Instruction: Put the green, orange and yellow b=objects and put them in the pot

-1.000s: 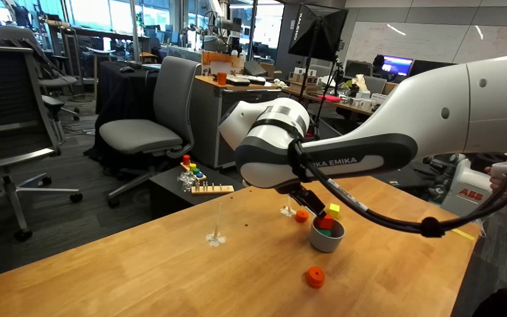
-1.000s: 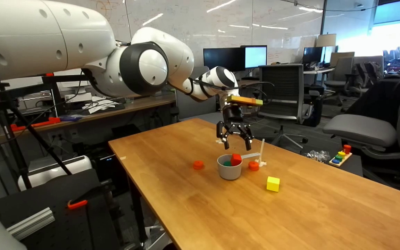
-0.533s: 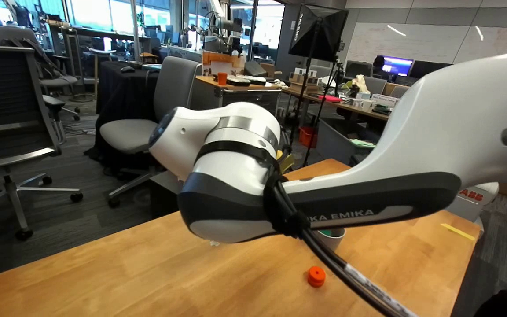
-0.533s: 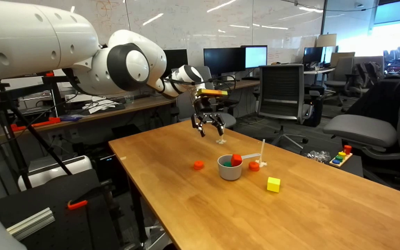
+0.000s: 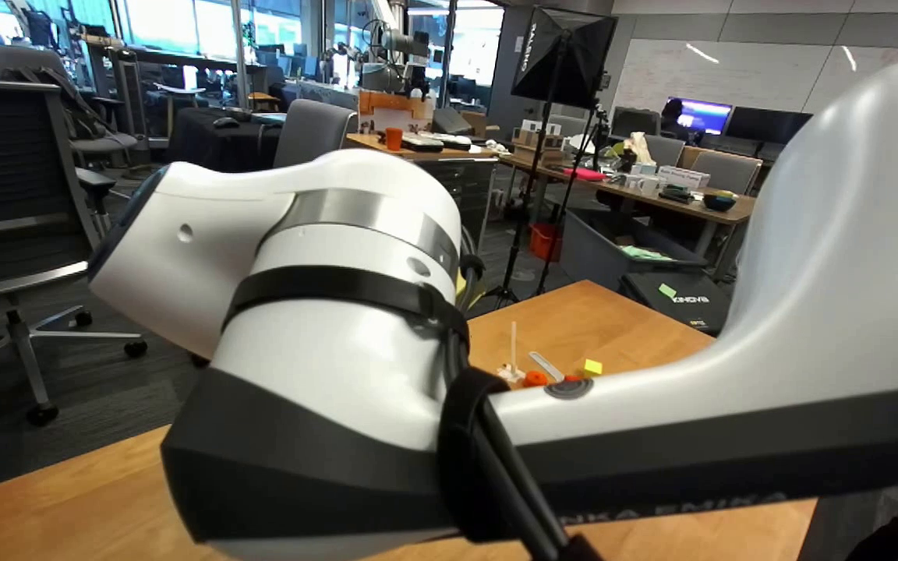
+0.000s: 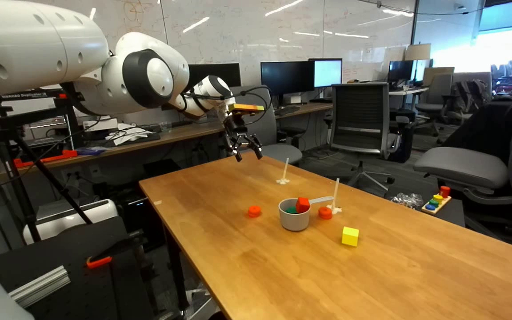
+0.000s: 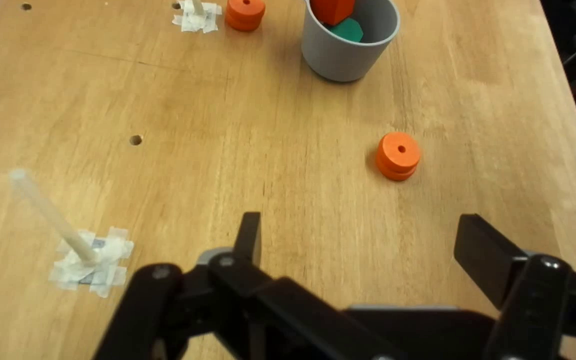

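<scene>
We observe the pincer spread wide, empty; the pot contains a red block and green piece.

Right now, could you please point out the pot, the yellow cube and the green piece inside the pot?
Pot [image 6: 294,222]: in an exterior view, on its outer wall.
Yellow cube [image 6: 350,238]: in an exterior view, on its camera-facing side.
Green piece [image 7: 348,31]: in the wrist view, on its uncovered part.
</scene>
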Controlling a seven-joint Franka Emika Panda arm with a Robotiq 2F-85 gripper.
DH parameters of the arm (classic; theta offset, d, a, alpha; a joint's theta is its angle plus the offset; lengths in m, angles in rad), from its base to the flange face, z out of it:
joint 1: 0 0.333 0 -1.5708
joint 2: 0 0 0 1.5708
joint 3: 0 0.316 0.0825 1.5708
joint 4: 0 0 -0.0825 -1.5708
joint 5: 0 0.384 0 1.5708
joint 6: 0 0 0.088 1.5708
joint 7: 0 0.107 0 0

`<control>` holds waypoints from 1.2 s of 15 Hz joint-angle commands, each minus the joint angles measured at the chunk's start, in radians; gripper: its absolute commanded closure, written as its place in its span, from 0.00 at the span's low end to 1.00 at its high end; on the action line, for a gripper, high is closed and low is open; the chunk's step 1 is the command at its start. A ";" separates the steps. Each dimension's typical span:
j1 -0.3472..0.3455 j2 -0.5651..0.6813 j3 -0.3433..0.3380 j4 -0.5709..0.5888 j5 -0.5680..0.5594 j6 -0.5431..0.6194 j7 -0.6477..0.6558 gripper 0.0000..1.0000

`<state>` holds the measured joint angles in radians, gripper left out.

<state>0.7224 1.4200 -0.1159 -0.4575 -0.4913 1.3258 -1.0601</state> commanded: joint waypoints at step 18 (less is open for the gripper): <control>0.013 -0.035 -0.045 -0.005 -0.023 0.044 0.051 0.00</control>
<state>0.7047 1.4105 -0.1457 -0.4544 -0.4916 1.3602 -0.9866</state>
